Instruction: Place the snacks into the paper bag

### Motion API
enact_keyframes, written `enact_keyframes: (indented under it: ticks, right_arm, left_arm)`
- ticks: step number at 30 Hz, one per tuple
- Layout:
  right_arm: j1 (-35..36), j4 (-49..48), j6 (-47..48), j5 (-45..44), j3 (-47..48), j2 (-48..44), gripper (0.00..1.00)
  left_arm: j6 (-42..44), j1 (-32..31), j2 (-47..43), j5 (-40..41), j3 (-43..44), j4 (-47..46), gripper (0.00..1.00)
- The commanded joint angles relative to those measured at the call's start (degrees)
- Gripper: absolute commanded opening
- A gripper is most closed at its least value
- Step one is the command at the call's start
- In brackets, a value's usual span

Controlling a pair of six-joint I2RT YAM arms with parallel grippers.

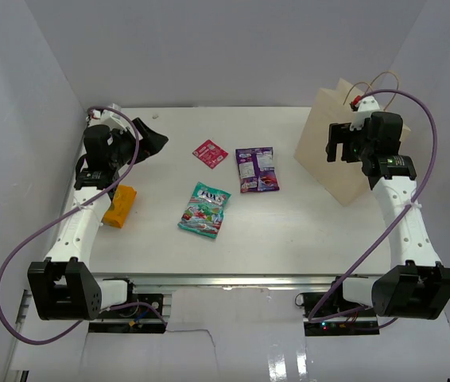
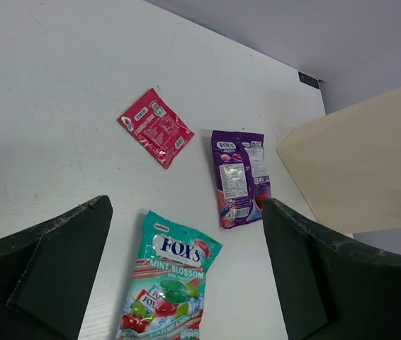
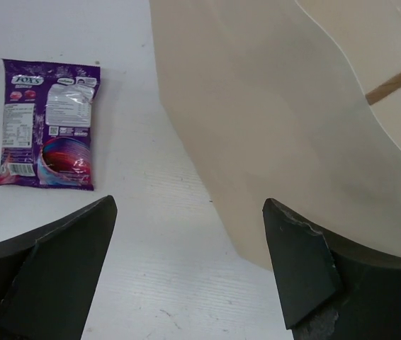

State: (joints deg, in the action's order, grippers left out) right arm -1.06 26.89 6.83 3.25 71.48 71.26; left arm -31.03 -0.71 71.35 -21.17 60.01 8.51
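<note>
The tan paper bag (image 1: 334, 151) stands at the far right with twine handles; it also shows in the left wrist view (image 2: 363, 170) and the right wrist view (image 3: 271, 120). The orange packet (image 1: 120, 205) lies at the left edge beside the left arm. The pink-red square (image 1: 209, 153) (image 2: 156, 127), the purple packet (image 1: 257, 169) (image 2: 241, 176) (image 3: 48, 124) and the teal fruit-printed packet (image 1: 205, 209) (image 2: 168, 280) lie mid-table. My left gripper (image 1: 152, 137) (image 2: 186, 273) is open and empty above the table's far left. My right gripper (image 1: 338, 142) (image 3: 190, 273) is open and empty by the bag's side.
White walls close in the table at the back and both sides. Purple cables loop from both arms. The table's near edge (image 1: 225, 278) runs just beyond the arm bases.
</note>
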Motion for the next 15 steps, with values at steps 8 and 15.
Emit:
enact_keyframes:
  ticks: [8, 15]
  right_arm:
    - [1.0, 6.7, 24.0, 37.3, 4.4, -5.2, 0.9]
    - [18.8, 25.3, 32.4, 32.3, 16.3, 6.7, 0.9]
  left_arm:
    - [-1.1, -0.1, -1.0, -3.7, 1.8, -1.2, 0.98]
    - [-4.8, -0.1, -1.0, -8.1, 1.0, -1.8, 0.98]
